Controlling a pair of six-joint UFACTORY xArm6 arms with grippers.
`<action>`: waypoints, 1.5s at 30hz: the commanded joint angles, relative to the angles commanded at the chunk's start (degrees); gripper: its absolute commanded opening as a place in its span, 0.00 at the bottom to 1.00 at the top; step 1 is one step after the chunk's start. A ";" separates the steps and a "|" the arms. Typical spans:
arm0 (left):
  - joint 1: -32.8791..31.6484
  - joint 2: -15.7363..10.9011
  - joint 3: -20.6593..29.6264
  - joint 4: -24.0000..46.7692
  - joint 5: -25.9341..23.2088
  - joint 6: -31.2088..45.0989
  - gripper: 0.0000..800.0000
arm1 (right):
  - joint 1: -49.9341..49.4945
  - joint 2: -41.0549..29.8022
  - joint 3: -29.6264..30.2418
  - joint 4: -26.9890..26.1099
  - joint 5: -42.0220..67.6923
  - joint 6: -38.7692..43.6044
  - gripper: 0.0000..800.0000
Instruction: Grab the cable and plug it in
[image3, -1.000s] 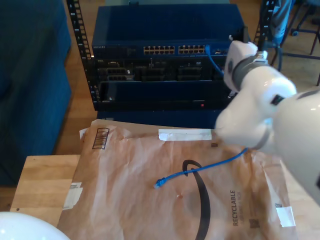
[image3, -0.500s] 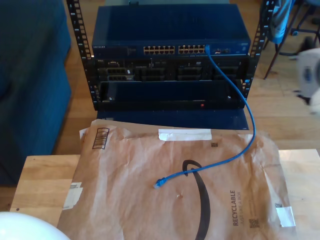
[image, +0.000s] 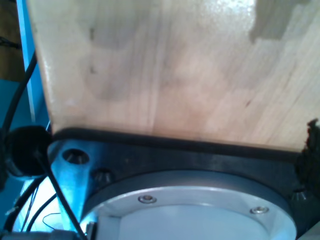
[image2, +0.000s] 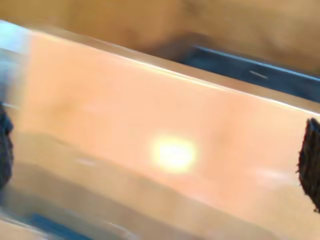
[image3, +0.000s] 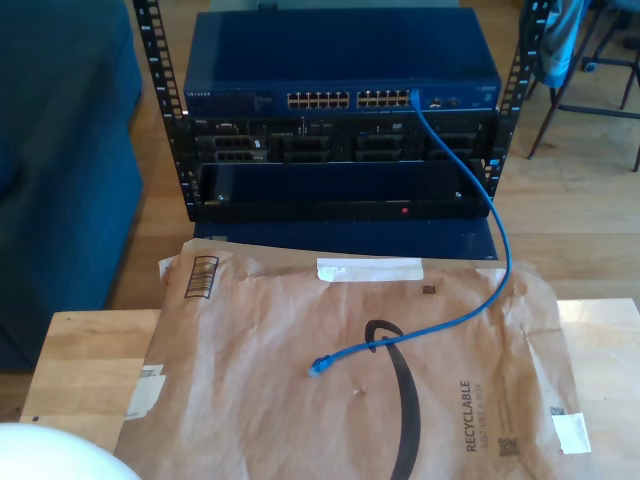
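Note:
The cable is thin and bright blue. One end is plugged into a port of the blue switch in the rack. From there it hangs down the exterior view's right and curves across a brown paper mailer. Its free plug lies on the mailer near the middle. My first gripper looks along a pale wooden tabletop, with one dark fingertip far to the side. My second gripper is open over blurred wood, with one dark pad wide apart from the other.
The black rack stands on the floor beyond the table's far edge. Dark blue furniture fills the exterior view's left. A white rounded arm part sits at that view's lower left corner. A round metal base and black leads lie below the first gripper.
The white arm that stood before the rack at the exterior view's right a second ago has swung out past that edge. The cable has not moved.

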 joint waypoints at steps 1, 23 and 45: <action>0.00 0.00 0.00 0.00 0.00 0.00 1.00 | -2.02 0.00 0.70 -2.29 1.32 -0.44 0.99; 0.00 0.00 0.00 0.00 0.00 0.00 1.00 | -23.30 -13.80 24.79 -10.99 0.44 -14.68 0.99; 0.00 0.00 0.00 0.00 0.00 0.00 1.00 | -25.23 -15.47 40.00 -10.90 -18.37 -14.77 0.99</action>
